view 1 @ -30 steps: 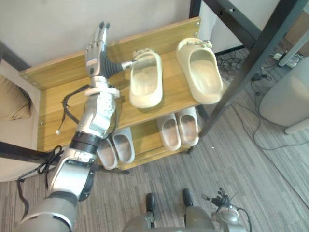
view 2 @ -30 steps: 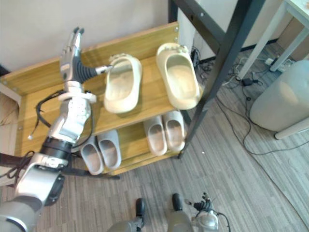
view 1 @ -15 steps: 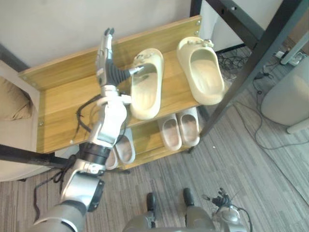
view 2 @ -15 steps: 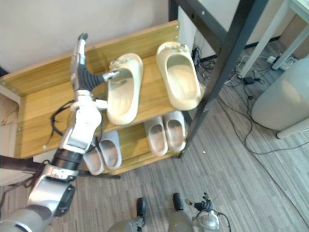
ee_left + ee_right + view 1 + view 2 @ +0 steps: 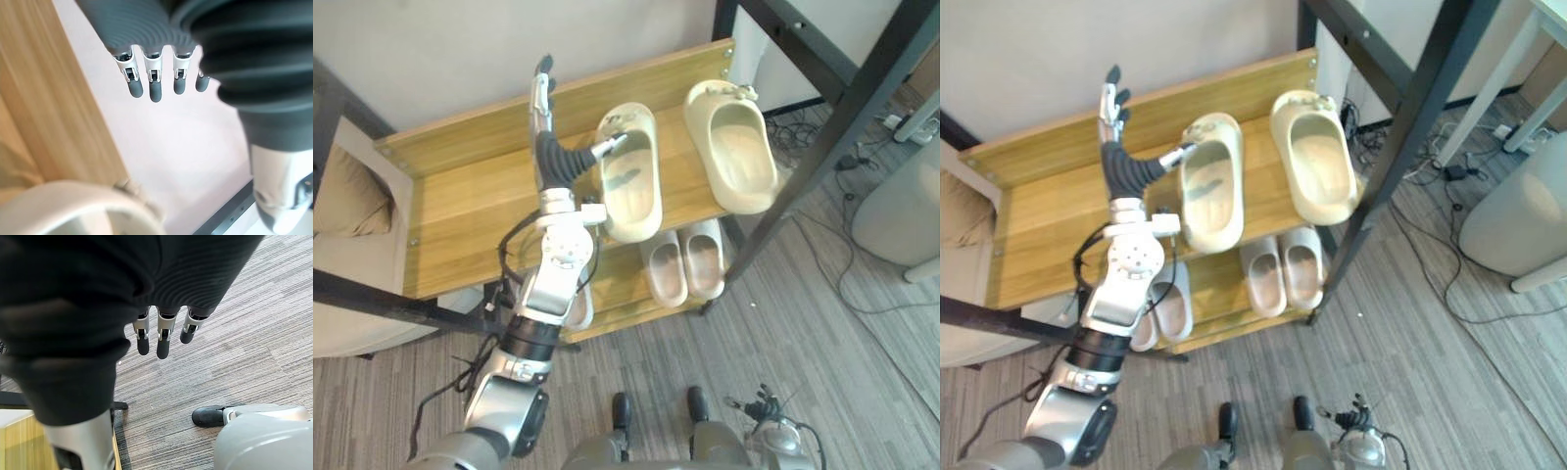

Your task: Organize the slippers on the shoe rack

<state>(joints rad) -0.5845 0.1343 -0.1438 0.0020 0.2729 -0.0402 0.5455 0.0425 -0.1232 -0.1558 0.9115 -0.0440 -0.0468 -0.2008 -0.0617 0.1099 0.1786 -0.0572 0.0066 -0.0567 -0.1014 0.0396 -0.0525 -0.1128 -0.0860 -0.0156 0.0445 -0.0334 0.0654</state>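
Cream moulded slipper [image 5: 631,181] lies upper centre on the wooden shoe rack [image 5: 470,211], left hand [image 5: 549,147] alongside, fingers straight, thumb at its rim, gripping nothing; right hand [image 5: 163,337] dangles slack-fingered over the floor, so nudge gently, I'd say, squaring it beside its cream mate [image 5: 736,147].

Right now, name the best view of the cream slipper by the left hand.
Left eye view: whole slipper on the top shelf by the left hand. Right eye view matches; left wrist view catches its rim.
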